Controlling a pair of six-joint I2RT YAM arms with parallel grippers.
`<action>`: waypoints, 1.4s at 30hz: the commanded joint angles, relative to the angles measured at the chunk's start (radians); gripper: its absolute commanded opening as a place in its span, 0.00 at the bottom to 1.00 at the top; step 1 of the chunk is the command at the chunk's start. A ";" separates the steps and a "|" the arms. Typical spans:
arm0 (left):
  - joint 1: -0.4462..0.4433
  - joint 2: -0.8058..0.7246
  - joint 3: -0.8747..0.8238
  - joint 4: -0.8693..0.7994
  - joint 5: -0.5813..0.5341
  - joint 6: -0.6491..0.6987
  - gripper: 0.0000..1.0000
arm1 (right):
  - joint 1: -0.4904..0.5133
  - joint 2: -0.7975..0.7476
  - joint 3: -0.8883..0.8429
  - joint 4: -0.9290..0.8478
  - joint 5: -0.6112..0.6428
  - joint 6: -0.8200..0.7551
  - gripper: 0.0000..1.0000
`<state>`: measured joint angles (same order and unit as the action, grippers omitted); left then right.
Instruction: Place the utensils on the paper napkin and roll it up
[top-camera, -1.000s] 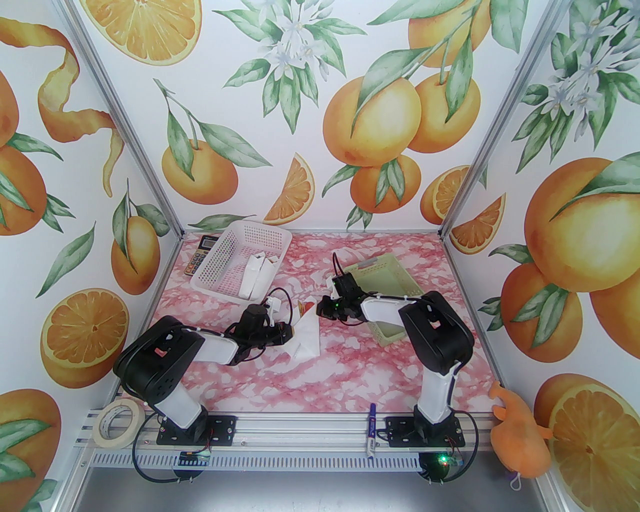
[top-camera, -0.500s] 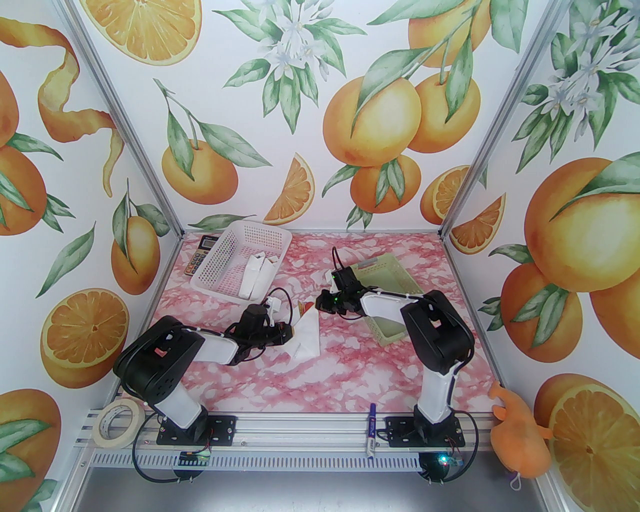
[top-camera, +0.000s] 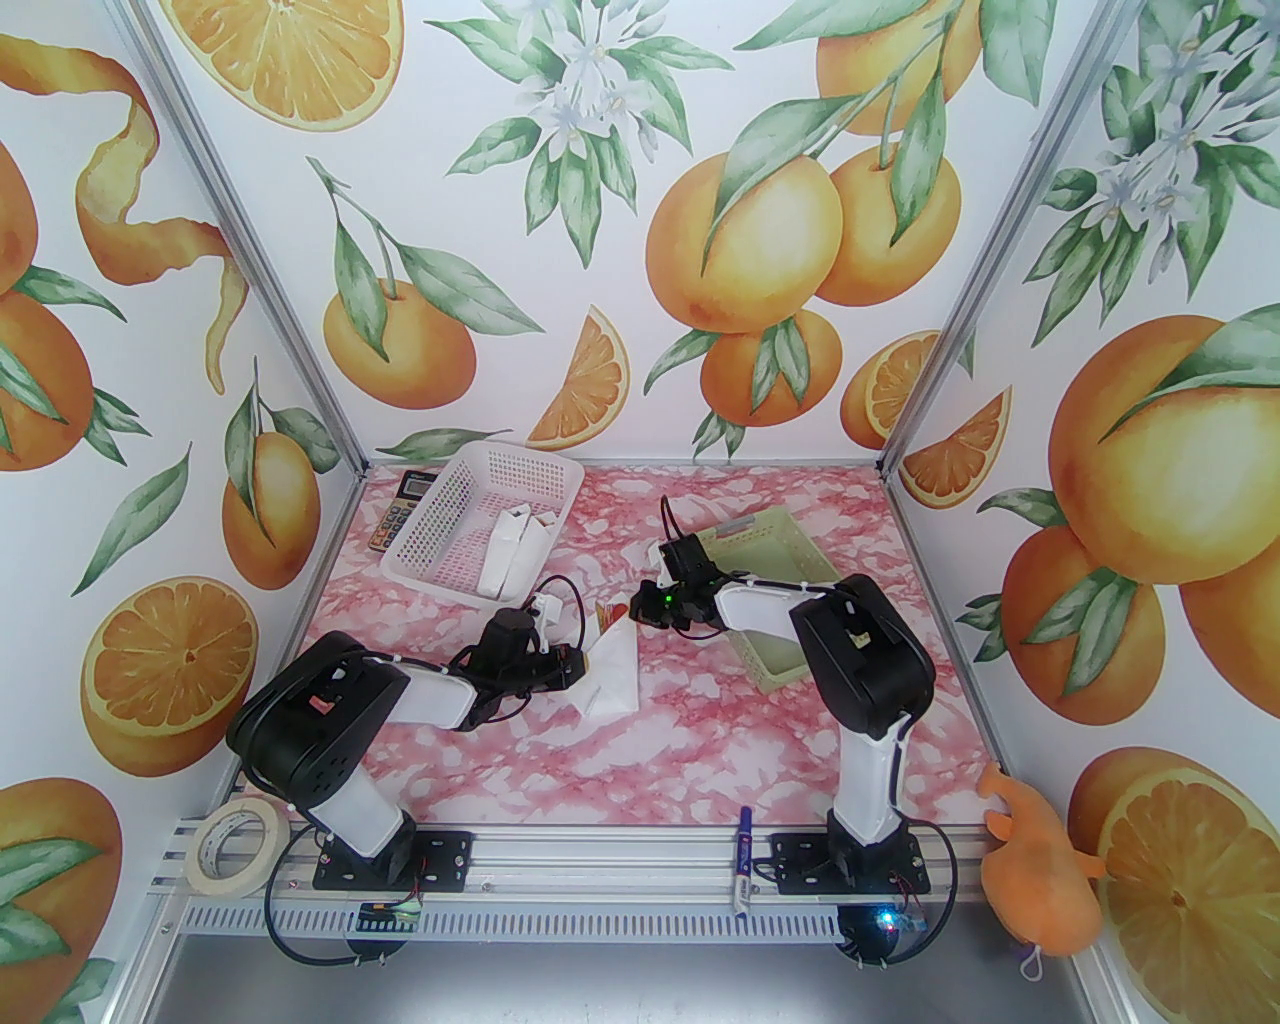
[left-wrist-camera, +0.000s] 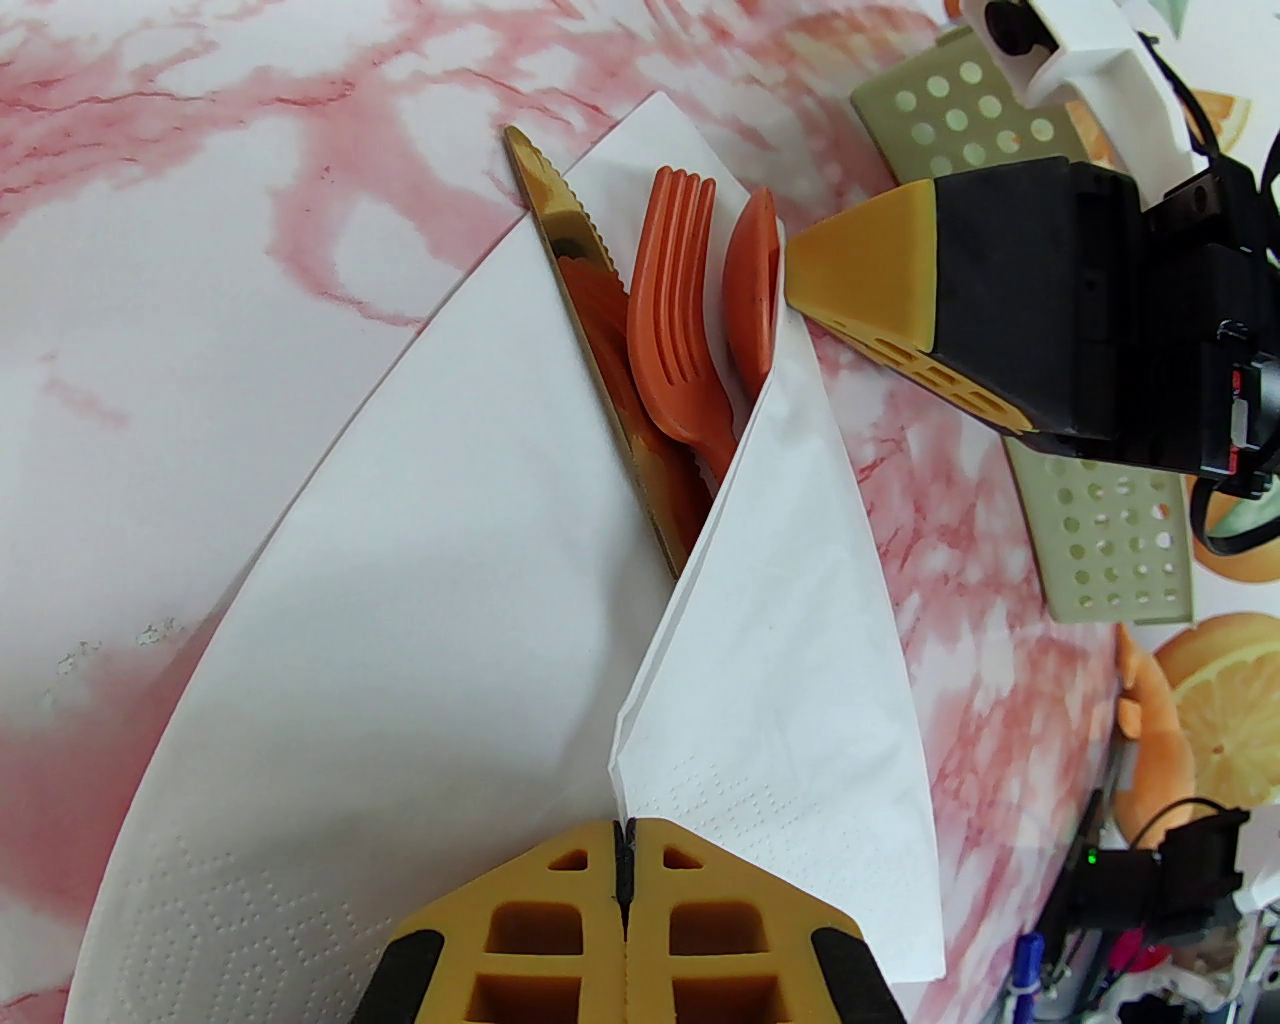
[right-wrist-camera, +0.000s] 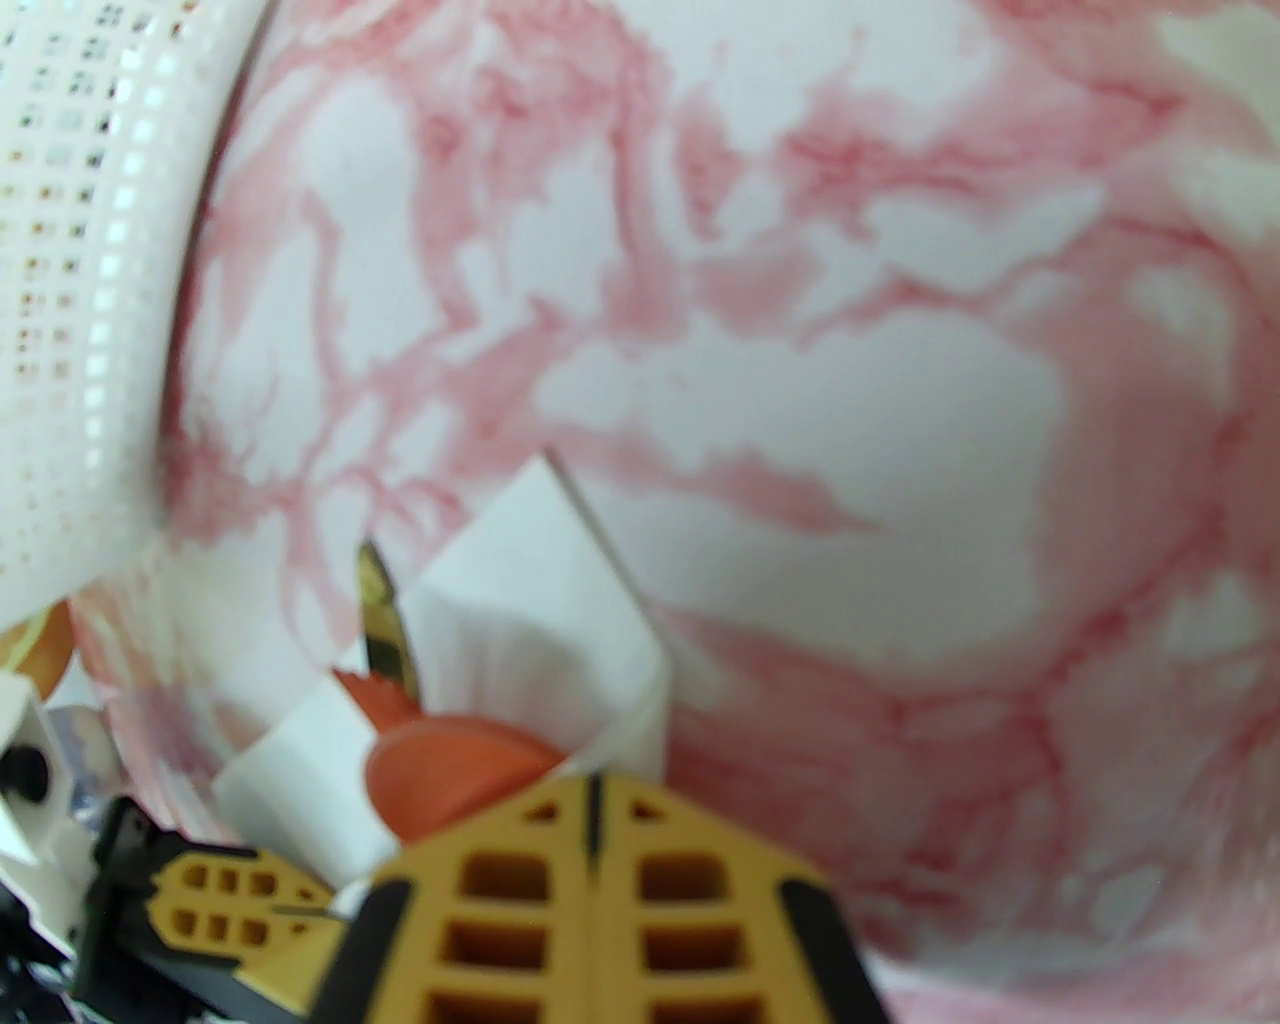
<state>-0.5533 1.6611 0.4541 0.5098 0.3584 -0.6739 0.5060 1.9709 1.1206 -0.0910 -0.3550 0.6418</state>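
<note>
Left jaws clamp the napkin (left-wrist-camera: 780, 620) flap, right jaws together beside the spoon (left-wrist-camera: 752, 290); draw flap taut over the fork (left-wrist-camera: 672, 330)

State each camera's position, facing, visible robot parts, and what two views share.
Top external: high behind the bases, facing down at the table; left arm, right arm show.
Left wrist: on the left arm, facing across the napkin; left hand near, right hand beyond.
Right wrist: facing the napkin's tip past the right hand.
Shared: both wrist views catch the gold knife.
</note>
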 joint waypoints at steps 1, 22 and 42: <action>-0.010 0.005 -0.026 -0.116 -0.019 0.008 0.00 | -0.022 0.037 0.019 -0.040 0.046 -0.025 0.00; -0.010 0.003 -0.023 -0.122 -0.024 0.007 0.00 | 0.051 -0.280 -0.255 0.043 -0.036 0.067 0.00; -0.010 -0.009 -0.038 -0.109 -0.031 -0.011 0.00 | 0.213 -0.475 -0.291 -0.177 0.274 0.026 0.32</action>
<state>-0.5575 1.6501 0.4511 0.4946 0.3477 -0.6762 0.6788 1.4658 0.7544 -0.1558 -0.2222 0.7124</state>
